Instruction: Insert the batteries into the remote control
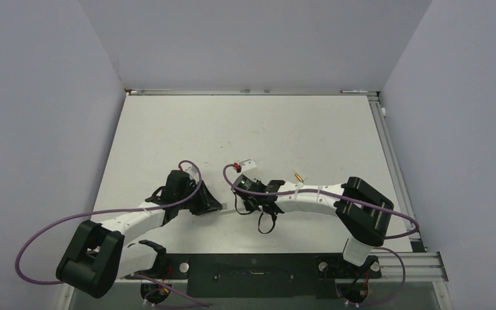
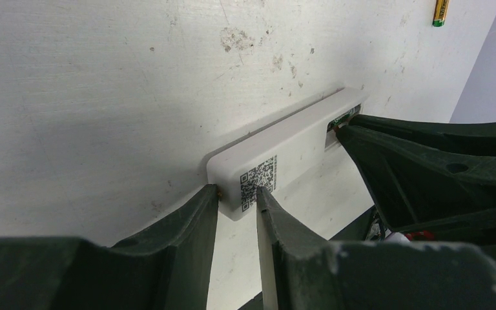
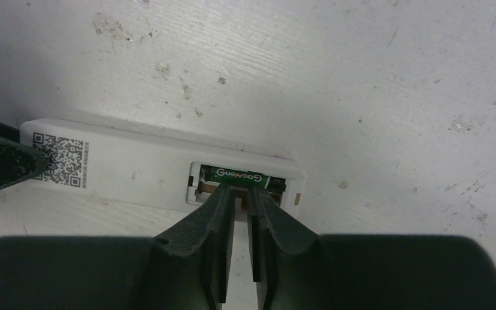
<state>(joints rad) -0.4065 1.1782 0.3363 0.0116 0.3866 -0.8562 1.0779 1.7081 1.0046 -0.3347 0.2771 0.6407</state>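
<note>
The right gripper (image 3: 243,190) was nearly closed, a thin slit between its fingers, its tips at a green battery (image 3: 240,175) lying lengthwise in the open compartment (image 3: 197,183) at one end of the white remote (image 3: 135,169), a filling both wrist cameras showed. The left gripper (image 2: 236,192) stood narrow at the remote's other end by the QR code (image 2: 259,175), though whether it pinched the case could not be told. From above the remote was mostly hidden under both grippers, while the other battery (image 1: 298,174) lay loose off to its right, all in the near half of the table (image 1: 245,129), well apart from its side edges.
</note>
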